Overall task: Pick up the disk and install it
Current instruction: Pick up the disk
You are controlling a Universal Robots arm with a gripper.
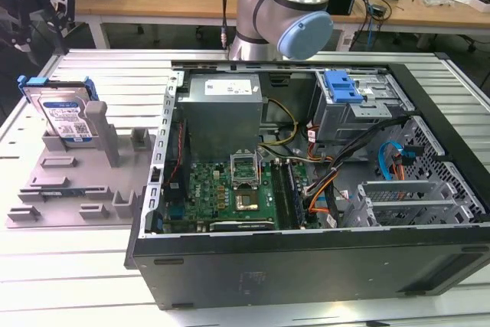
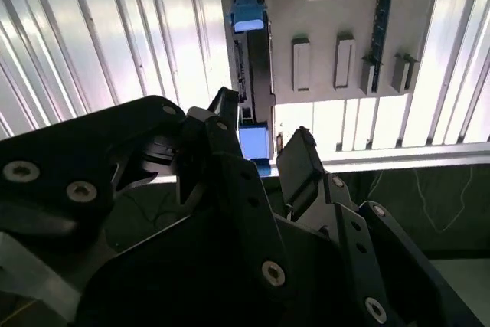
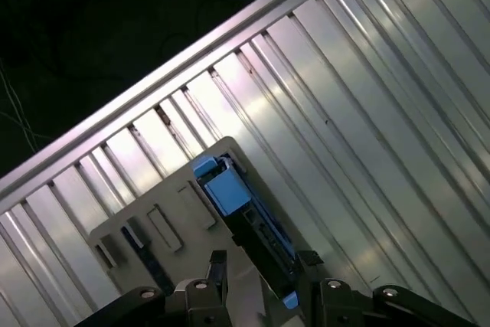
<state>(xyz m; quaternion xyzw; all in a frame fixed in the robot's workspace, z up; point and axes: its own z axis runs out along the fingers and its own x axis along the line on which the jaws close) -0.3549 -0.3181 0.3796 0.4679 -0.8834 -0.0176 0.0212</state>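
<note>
The disk (image 1: 63, 111) stands on edge in a grey slotted holder (image 1: 76, 181) at the exterior view's left, its white-and-blue label facing out and a blue frame around it. My gripper (image 1: 34, 24) hangs above it, clear of its top edge. Both wrist views look down on the disk edge-on (image 2: 256, 59) (image 3: 249, 223), with blue frame ends showing. The gripper (image 2: 260, 120) (image 3: 260, 269) is open. Its black fingers (image 2: 300, 160) stand apart, one on each side of the disk's line, and hold nothing.
An open computer case (image 1: 306, 254) lies to the holder's right, with a motherboard (image 1: 230, 189), a power supply (image 1: 222, 112) and a grey drive cage topped by a blue latch (image 1: 342, 86). The ribbed metal table (image 3: 367, 112) ends near the holder (image 3: 115, 97). A cluttered workbench stands behind.
</note>
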